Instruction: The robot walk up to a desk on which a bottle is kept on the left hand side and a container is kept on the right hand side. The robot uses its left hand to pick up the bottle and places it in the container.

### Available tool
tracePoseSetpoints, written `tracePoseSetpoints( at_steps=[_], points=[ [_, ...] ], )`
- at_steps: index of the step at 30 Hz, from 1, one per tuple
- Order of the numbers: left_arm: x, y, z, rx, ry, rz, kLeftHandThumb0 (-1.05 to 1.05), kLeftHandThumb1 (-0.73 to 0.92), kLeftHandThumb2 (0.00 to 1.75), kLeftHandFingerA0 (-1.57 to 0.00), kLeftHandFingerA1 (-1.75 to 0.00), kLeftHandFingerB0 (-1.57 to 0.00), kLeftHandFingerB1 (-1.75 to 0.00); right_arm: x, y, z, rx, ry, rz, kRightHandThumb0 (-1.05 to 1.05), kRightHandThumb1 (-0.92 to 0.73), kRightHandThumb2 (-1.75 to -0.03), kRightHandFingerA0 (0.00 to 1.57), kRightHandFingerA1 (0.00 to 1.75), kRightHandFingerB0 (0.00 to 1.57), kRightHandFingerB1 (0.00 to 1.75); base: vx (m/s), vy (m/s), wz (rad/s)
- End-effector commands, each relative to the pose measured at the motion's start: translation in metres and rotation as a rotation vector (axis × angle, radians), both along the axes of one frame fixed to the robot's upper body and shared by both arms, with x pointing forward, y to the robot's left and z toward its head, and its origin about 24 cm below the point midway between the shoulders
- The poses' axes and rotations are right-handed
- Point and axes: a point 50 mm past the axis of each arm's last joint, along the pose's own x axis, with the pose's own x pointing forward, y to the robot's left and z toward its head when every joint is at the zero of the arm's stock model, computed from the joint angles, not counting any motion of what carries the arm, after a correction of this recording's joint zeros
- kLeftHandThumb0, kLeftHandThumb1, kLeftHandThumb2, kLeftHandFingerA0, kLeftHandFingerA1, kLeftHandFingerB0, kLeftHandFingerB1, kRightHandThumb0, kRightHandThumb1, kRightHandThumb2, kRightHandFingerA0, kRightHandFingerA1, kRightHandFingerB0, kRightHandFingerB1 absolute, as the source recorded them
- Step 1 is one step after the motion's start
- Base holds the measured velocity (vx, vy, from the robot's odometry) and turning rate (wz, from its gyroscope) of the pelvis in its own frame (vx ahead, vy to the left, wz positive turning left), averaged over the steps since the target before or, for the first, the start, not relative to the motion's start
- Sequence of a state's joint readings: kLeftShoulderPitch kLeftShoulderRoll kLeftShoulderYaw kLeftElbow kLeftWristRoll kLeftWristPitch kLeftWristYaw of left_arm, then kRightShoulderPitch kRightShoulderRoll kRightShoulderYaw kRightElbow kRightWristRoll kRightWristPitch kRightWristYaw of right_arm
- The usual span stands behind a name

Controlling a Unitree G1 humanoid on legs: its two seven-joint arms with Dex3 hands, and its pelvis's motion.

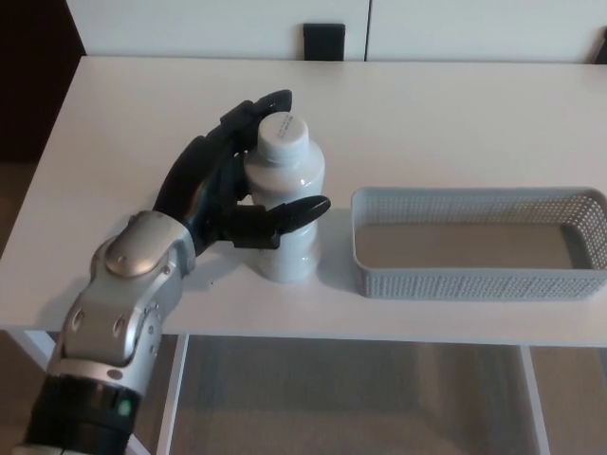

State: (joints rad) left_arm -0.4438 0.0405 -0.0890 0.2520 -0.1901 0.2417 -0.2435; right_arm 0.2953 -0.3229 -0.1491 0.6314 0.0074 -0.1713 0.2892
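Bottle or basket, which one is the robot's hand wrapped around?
The white bottle. The left hand has its thumb in front and fingers behind it; the grey basket sits untouched, empty.

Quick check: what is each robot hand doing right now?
Left robot hand: fingers wrapped around the white bottle, thumb across its front; bottle upright on the desk.
Right robot hand: not in view.

White bottle (285, 204) upright, left of empty grey container (479, 282).
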Motion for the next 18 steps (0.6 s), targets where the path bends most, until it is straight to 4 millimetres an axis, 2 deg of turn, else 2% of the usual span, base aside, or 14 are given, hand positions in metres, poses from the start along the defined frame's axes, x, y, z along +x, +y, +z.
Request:
tracePoseSetpoints(
  at_steps=[1, 5, 6, 8, 9, 10, 11, 12, 13, 15, 16, 17, 18],
  points=[
    [0.0, 0.0, -0.015, 0.091, 0.036, 0.013, -0.4, 0.35, 0.66, -0.06, -0.35, -0.01, -0.24, 0.004, -0.001, 0.005, -0.015, -0.004, 0.003, -0.39, -0.69, -0.71, 0.27, 0.44, 0.23, 0.39, 0.0, 0.0, 0.0],
    [-0.004, -0.004, -0.028, 0.163, 0.043, -0.028, -0.37, 0.29, 0.68, -0.06, -0.44, 0.0, -0.24, 0.006, 0.002, 0.01, -0.025, -0.017, 0.022, -0.38, -0.7, -0.71, 0.28, 0.45, 0.23, 0.4, 0.0, 0.0, 0.0],
    [-0.006, -0.005, -0.034, 0.25, 0.037, -0.046, -0.38, 0.33, 0.66, -0.39, -0.5, -0.02, -0.2, 0.007, 0.002, 0.011, -0.028, -0.02, 0.027, -0.39, -0.69, -0.72, 0.28, 0.46, 0.24, 0.4, 0.0, 0.0, 0.0],
    [-0.007, -0.006, -0.04, 0.351, 0.027, -0.058, -0.38, 0.33, 0.66, -0.39, -0.5, -0.02, -0.2, 0.007, 0.003, 0.012, -0.03, -0.021, 0.03, -0.39, -0.69, -0.72, 0.28, 0.46, 0.24, 0.4, 0.0, 0.0, 0.0],
    [-0.008, -0.006, -0.042, 0.36, 0.032, -0.056, -0.29, 0.39, 0.58, -0.62, -0.51, -0.09, -0.22, 0.009, 0.004, 0.012, -0.029, -0.024, 0.029, -0.4, -0.68, -0.72, 0.28, 0.46, 0.24, 0.41, 0.0, 0.0, 0.0],
    [-0.008, -0.006, -0.043, 0.367, 0.035, -0.054, -0.29, 0.39, 0.58, -0.62, -0.51, -0.09, -0.22, 0.01, 0.004, 0.013, -0.029, -0.027, 0.029, -0.4, -0.68, -0.72, 0.28, 0.46, 0.24, 0.41, 0.0, 0.0, 0.0],
    [-0.009, -0.007, -0.048, 0.435, 0.057, -0.051, -0.08, 0.66, 0.59, -1.07, -0.55, -0.29, -0.33, 0.011, 0.006, 0.014, -0.027, -0.032, 0.03, -0.4, -0.68, -0.73, 0.26, 0.46, 0.22, 0.41, 0.0, 0.0, 0.0],
    [-0.01, -0.008, -0.051, 0.485, 0.07, -0.048, -0.08, 0.66, 0.59, -1.07, -0.55, -0.29, -0.33, 0.011, 0.007, 0.015, -0.025, -0.035, 0.03, -0.4, -0.68, -0.73, 0.26, 0.46, 0.22, 0.41, 0.0, 0.0, 0.0],
    [-0.011, -0.009, -0.054, 0.52, 0.072, -0.052, -0.05, 0.71, 0.59, -1.18, -0.62, -0.58, -0.41, 0.012, 0.007, 0.015, -0.026, -0.036, 0.032, -0.4, -0.68, -0.72, 0.29, 0.46, 0.25, 0.41, 0.0, 0.0, 0.0],
    [-0.013, -0.01, -0.056, 0.54, 0.067, -0.059, -0.05, 0.71, 0.59, -1.18, -0.62, -0.58, -0.41, 0.012, 0.008, 0.015, -0.027, -0.036, 0.034, -0.4, -0.68, -0.72, 0.29, 0.46, 0.25, 0.41, 0.0, 0.0, 0.0],
    [-0.013, -0.01, -0.056, 0.546, 0.06, -0.066, -0.03, 0.72, 0.61, -1.18, -0.77, -0.76, -0.48, 0.013, 0.007, 0.016, -0.029, -0.035, 0.034, -0.39, -0.69, -0.72, 0.29, 0.45, 0.26, 0.41, 0.0, 0.0, 0.0],
    [-0.013, -0.01, -0.056, 0.546, 0.06, -0.066, -0.03, 0.72, 0.61, -1.18, -0.77, -0.76, -0.48, 0.013, 0.007, 0.016, -0.029, -0.035, 0.034, -0.39, -0.69, -0.72, 0.29, 0.45, 0.26, 0.41, 0.0, 0.0, 0.0],
    [-0.013, -0.011, -0.056, 0.552, 0.05, -0.075, -0.03, 0.73, 0.61, -1.1, -0.97, -0.85, -0.56, 0.014, 0.007, 0.016, -0.031, -0.035, 0.033, -0.39, -0.68, -0.72, 0.3, 0.45, 0.27, 0.42, 0.0, 0.0, 0.0]
  ],
)
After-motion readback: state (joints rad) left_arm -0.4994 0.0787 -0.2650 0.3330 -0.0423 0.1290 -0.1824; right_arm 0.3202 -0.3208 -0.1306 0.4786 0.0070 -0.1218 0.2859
